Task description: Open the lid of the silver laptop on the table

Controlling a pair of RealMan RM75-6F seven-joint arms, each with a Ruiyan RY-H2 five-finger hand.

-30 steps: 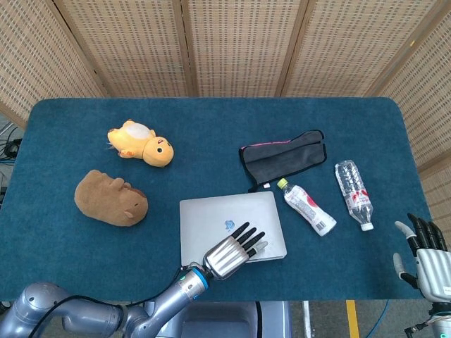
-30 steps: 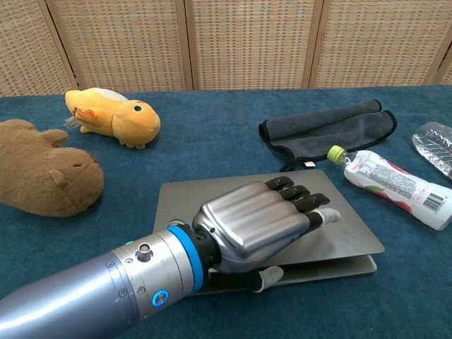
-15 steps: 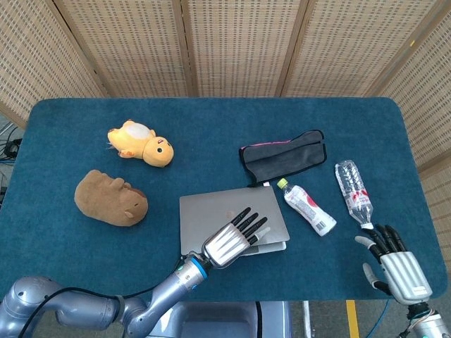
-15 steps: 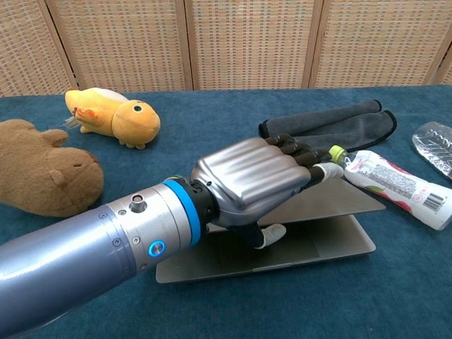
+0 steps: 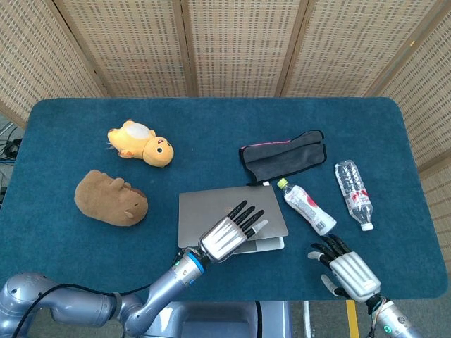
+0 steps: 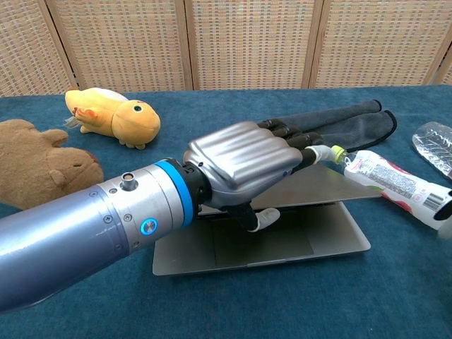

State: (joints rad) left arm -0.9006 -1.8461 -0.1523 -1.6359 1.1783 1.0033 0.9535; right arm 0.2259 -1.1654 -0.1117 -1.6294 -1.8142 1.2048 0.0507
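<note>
Blue table (image 5: 211, 120), left hand (image 6: 244, 164) hiding laptop (image 6: 282, 244) lid's front edge

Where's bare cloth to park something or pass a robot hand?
Free: the far strip behind the yellow plush and grey cloth; the near-left corner in front of the brown plush. Crowded: the laptop with the left robot hand lifting its lid, the labelled bottle, the clear bottle, and the right robot hand.

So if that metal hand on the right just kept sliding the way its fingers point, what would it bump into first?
Probably the white squeeze bottle with the green cap: the right hand points up-left toward it in the head view. Depth is unclear, so it might slip past toward the half-open silver laptop.
</note>
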